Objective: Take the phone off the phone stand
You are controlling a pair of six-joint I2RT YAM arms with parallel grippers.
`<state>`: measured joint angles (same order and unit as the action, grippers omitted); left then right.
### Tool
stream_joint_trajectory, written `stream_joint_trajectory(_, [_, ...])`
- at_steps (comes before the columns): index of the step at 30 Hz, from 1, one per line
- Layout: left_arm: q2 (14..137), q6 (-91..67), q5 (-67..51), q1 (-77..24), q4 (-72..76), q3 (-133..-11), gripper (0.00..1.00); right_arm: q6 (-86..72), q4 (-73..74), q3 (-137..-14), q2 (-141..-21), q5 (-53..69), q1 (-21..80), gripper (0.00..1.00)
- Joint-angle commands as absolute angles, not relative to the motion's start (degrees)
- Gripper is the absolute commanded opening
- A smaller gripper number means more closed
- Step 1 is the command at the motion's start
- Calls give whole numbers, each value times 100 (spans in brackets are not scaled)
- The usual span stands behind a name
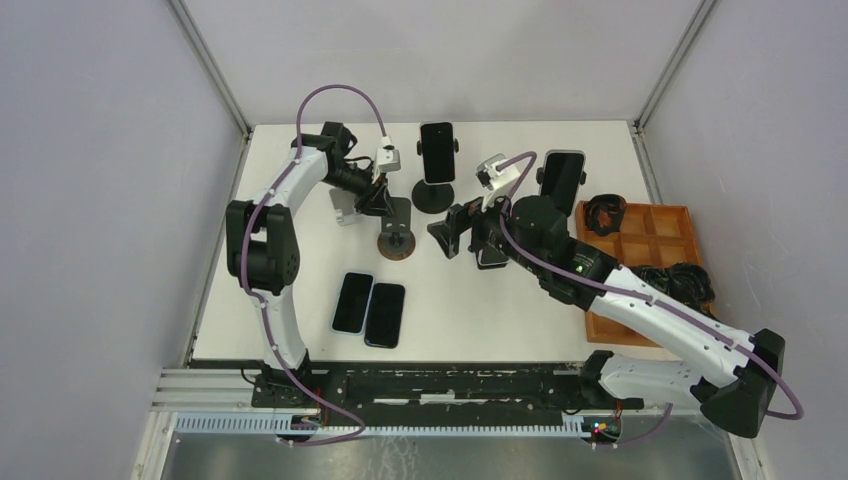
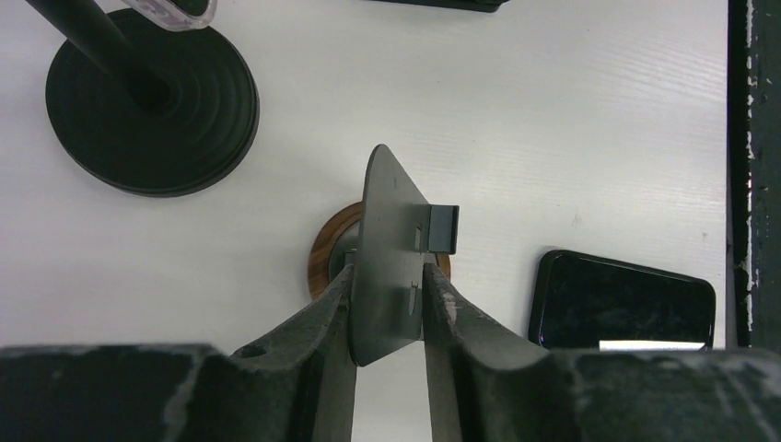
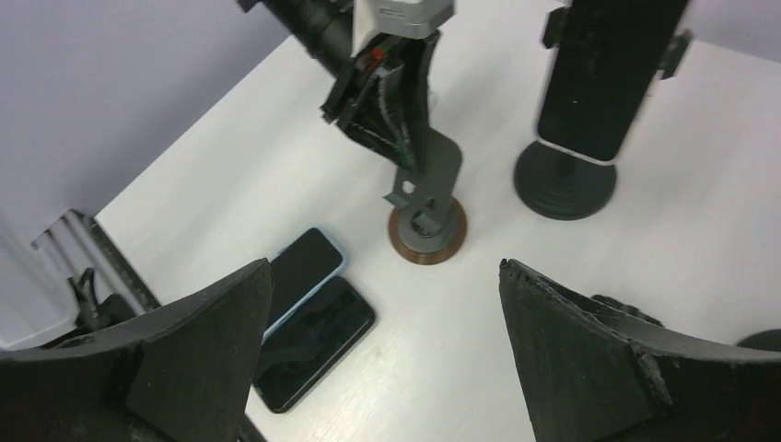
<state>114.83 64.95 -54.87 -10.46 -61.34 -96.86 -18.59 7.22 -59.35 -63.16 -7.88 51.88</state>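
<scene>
White counter (image 1: 480,310) seen from overhead, with two arms entering from the lower edge of the frame. The left arm (image 1: 270,250) rises along the left side and bends toward the centre; the right arm (image 1: 640,300) runs from the lower right corner diagonally up to the centre. A wooden tray (image 1: 655,222) with square compartments lies at the right edge of the counter, partly covered by the right arm. The phone (image 1: 437,152) stands upright, clamped in the black stand (image 1: 437,196), at upper centre of the overhead view. A second phone (image 1: 562,180) stands upright to its right, its support hidden by the right arm. A blue-edged phone (image 1: 352,302) and a dark phone (image 1: 385,314) lie flat, side by side and touching, at lower centre left. The left gripper (image 2: 389,276) is opening around the upright plate of the grey stand (image 2: 391,212), which has a round brown foot and carries nothing, just left of the black stand. The right gripper (image 3: 385,267) is spread wide, holding nothing, near both stands.
</scene>
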Motion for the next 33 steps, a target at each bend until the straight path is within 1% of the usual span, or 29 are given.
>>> stream_joint_trajectory(1, [11534, 6297, -5493, -1081, -6037, -9899, 44, -1636, 356, -5636, -6152, -992, 4877, 98])
stream_joint_trajectory(2, [11513, 6293, -5489, -1081, -6080, -9938, 49, -1694, 301, -5475, -6141, -820, 4785, 98])
stream_joint_trajectory(4, [11421, 6300, -5460, -1081, -6253, -10050, 65, -1669, 373, -5278, -6096, -726, 4708, 98])
stream_joint_trajectory(5, [11321, 6314, -5446, -1073, -6336, -10087, 78, -1608, 426, -5183, -6060, -739, 4688, 98])
stream_joint_trajectory(6, [11199, 6312, -5441, -1073, -6385, -10108, 96, -1520, 449, -5098, -6023, -750, 4682, 98])
stream_joint_trajectory(7, [11079, 6293, -5428, -1072, -6403, -10115, 99, -1391, 515, -4996, -5977, -828, 4682, 98])
stream_joint_trajectory(10, [10740, 6014, -5390, -1072, -6318, -10185, 100, -1242, 646, -4734, -5916, -815, 4504, 98])
stream_joint_trajectory(14, [10399, 5573, -5222, -1072, -6393, -10340, 100, -1319, 484, -4273, -5822, -218, 4067, 98])
stream_joint_trajectory(18, [10082, 5486, -5138, -1040, -6778, -10329, 100, -1167, 254, -3979, -5645, 477, 3798, 98])
stream_joint_trajectory(21, [9772, 5490, -5305, -1020, -7251, -10136, 100, -1270, 195, -3772, -5427, 645, 3781, 98])
stream_joint_trajectory(23, [9567, 5626, -5515, -1020, -7674, -9910, 100, -1719, 44, -3501, -5284, 779, 3788, 98])
stream_joint_trajectory(28, [9237, 5513, -5627, -1029, -7875, -9454, 100, -1859, 42, -3416, -5407, 843, 3787, 98])
stream_joint_trajectory(33, [9210, 5540, -5542, -1027, -8160, -9445, 100, -2271, -918, -3096, -5550, 1597, 3800, 98])
